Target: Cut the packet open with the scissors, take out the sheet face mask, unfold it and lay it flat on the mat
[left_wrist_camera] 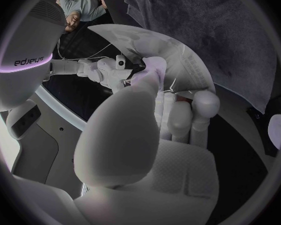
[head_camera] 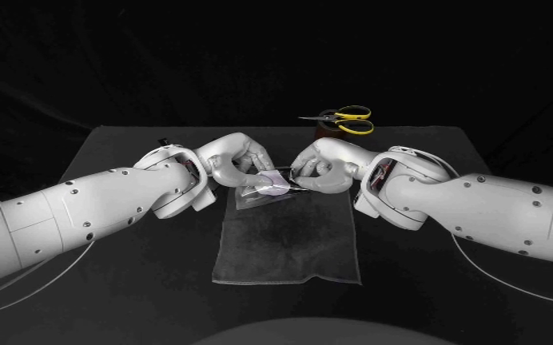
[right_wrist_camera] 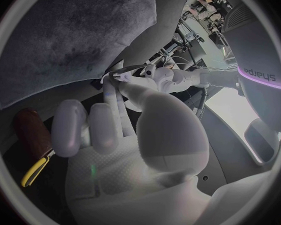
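Observation:
The pale face-mask packet (head_camera: 260, 196) hangs just above the far end of the grey mat (head_camera: 288, 243), held between both hands. My left hand (head_camera: 231, 161) grips it from the left, fingers curled over its top; the left wrist view shows the packet (left_wrist_camera: 175, 52) fanning out past the fingertips. My right hand (head_camera: 323, 168) pinches the packet's right edge, and in the right wrist view thumb and finger close on that edge (right_wrist_camera: 117, 77). The yellow-handled scissors (head_camera: 348, 119) lie at the back of the table. Whether the packet is cut open I cannot tell.
The scissors lie across a brown holder (right_wrist_camera: 32, 129), behind my right hand. The mat (right_wrist_camera: 72, 35) stretches from under the hands toward the table's front edge. Bare black table (head_camera: 138, 145) lies on both sides.

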Robot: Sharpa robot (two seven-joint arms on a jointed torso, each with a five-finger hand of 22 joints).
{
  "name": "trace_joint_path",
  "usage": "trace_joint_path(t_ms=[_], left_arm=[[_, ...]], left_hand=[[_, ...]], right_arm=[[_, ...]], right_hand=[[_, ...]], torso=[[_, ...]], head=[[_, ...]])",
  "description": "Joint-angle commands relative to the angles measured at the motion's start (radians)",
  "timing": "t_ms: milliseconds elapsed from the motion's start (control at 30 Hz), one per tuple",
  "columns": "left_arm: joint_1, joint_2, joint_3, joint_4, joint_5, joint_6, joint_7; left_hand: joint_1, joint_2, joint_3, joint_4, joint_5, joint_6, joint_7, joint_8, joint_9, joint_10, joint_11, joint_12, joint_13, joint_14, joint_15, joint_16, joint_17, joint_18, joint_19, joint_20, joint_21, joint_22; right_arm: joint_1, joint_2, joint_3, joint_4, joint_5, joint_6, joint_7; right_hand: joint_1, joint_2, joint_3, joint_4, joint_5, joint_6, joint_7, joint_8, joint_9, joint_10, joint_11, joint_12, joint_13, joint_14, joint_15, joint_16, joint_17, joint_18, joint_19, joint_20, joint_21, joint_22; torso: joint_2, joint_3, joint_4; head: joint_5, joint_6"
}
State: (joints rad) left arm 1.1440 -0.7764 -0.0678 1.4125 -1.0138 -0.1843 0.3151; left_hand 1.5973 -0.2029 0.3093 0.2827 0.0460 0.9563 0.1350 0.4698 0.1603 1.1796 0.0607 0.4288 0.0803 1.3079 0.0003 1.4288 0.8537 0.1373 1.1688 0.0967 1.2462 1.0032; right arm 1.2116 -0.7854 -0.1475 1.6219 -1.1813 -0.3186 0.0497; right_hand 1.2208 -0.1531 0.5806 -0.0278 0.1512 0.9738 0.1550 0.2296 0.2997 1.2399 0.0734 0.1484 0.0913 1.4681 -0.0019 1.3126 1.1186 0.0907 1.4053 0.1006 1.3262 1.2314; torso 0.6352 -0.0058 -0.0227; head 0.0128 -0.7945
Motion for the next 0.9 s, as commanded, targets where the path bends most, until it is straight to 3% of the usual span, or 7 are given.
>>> trace_joint_path(t_ms=[33,167,300,467,767,867,900], left_arm=[[0.000,0.002,0.001,0.004,0.022,0.016,0.003],[0.000,0.003,0.001,0.004,0.024,0.014,0.003],[0.000,0.004,0.001,0.005,0.025,0.011,0.004],[0.000,0.004,0.001,0.005,0.028,0.010,0.005],[0.000,0.005,0.001,0.010,0.039,0.002,0.012],[0.000,0.005,0.001,0.013,0.044,-0.002,0.015],[0.000,0.005,0.001,0.014,0.045,-0.005,0.016]], left_hand=[[0.004,0.000,0.003,0.003,0.001,0.001,0.005,-0.006,0.001,0.009,0.002,-0.005,0.002,0.007,-0.002,0.006,0.002,-0.013,0.006,0.003,0.004,-0.001],[0.004,0.000,0.003,0.003,0.001,0.001,0.005,-0.006,0.001,0.009,0.002,-0.006,0.002,0.007,-0.002,0.006,0.001,-0.013,0.008,0.003,0.006,0.001],[0.004,0.000,0.003,0.003,0.001,0.001,0.005,-0.006,0.001,0.009,0.002,-0.006,0.002,0.007,-0.002,0.006,0.001,-0.013,0.008,0.003,0.006,0.001],[0.005,0.001,0.004,0.003,0.002,0.001,0.005,-0.007,0.001,0.010,0.001,-0.007,0.002,0.007,-0.002,0.006,0.001,-0.014,0.009,0.002,0.007,0.003],[0.006,0.002,0.005,0.002,0.002,0.002,0.005,-0.007,0.002,0.011,0.001,-0.008,0.002,0.009,-0.002,0.007,0.004,-0.014,0.011,0.002,0.009,0.005],[0.006,0.002,0.005,0.002,0.002,0.002,0.005,-0.007,0.002,0.011,0.001,-0.008,0.002,0.009,-0.002,0.007,0.004,-0.014,0.011,0.002,0.009,0.005],[0.006,0.002,0.005,0.002,0.002,0.002,0.005,-0.007,0.002,0.011,0.001,-0.008,0.002,0.009,-0.002,0.007,0.004,-0.014,0.011,0.002,0.009,0.005]], right_arm=[[-0.001,0.005,0.000,-0.001,-0.018,0.005,-0.002],[-0.002,0.010,0.000,-0.003,-0.013,0.028,0.000],[-0.002,0.015,-0.001,-0.008,-0.009,0.054,0.000],[-0.002,0.017,-0.002,-0.017,0.008,0.067,-0.002],[-0.003,0.031,-0.002,-0.031,0.050,0.085,-0.006],[-0.006,0.037,-0.003,-0.035,0.064,0.095,-0.007],[-0.007,0.040,-0.003,-0.036,0.070,0.098,-0.008]], right_hand=[[-0.017,-0.003,-0.009,0.009,-0.018,-0.005,0.004,-0.006,0.002,0.001,0.007,-0.004,-0.002,0.011,0.000,-0.005,-0.003,-0.011,-0.009,0.000,-0.004,-0.001],[-0.031,-0.010,-0.021,0.018,-0.043,-0.007,0.004,-0.008,0.003,0.001,0.007,-0.004,-0.003,0.011,0.001,-0.006,-0.005,-0.010,-0.011,0.001,-0.007,-0.004],[-0.055,-0.023,-0.050,0.037,-0.095,-0.007,0.004,-0.010,0.005,0.003,0.008,-0.004,-0.004,0.012,0.002,-0.002,-0.002,-0.011,-0.009,0.002,-0.005,0.001],[-0.061,-0.020,-0.060,0.046,-0.099,-0.002,0.002,-0.009,0.006,0.008,0.007,-0.001,-0.004,0.015,0.001,0.007,0.011,-0.013,-0.004,0.002,0.001,0.011],[-0.075,0.011,-0.085,0.086,-0.100,0.015,-0.006,-0.003,0.012,0.026,0.000,0.007,-0.001,0.023,-0.004,0.028,0.040,-0.018,0.009,-0.002,0.019,0.036],[-0.067,0.020,-0.096,0.095,-0.100,0.035,-0.018,0.007,0.019,0.056,-0.012,0.024,0.010,0.029,-0.013,0.046,0.065,-0.022,0.019,-0.008,0.034,0.056],[-0.053,0.033,-0.095,0.094,-0.101,0.056,-0.029,0.021,0.026,0.081,-0.022,0.038,0.020,0.036,-0.021,0.066,0.099,-0.024,0.025,-0.013,0.043,0.069]], torso=[[0.000,0.0003,-0.0006],[0.000,0.0004,-0.0001],[0.000,0.0000,-0.0004],[0.000,-0.0004,-0.0003],[0.000,-0.0003,-0.0001],[0.001,-0.0006,-0.0002],[0.001,-0.0005,-0.0001]], head=[[0.000,0.001],[-0.001,0.001],[0.000,0.001],[0.000,0.003],[-0.003,0.004],[-0.003,0.004],[-0.003,0.004]])
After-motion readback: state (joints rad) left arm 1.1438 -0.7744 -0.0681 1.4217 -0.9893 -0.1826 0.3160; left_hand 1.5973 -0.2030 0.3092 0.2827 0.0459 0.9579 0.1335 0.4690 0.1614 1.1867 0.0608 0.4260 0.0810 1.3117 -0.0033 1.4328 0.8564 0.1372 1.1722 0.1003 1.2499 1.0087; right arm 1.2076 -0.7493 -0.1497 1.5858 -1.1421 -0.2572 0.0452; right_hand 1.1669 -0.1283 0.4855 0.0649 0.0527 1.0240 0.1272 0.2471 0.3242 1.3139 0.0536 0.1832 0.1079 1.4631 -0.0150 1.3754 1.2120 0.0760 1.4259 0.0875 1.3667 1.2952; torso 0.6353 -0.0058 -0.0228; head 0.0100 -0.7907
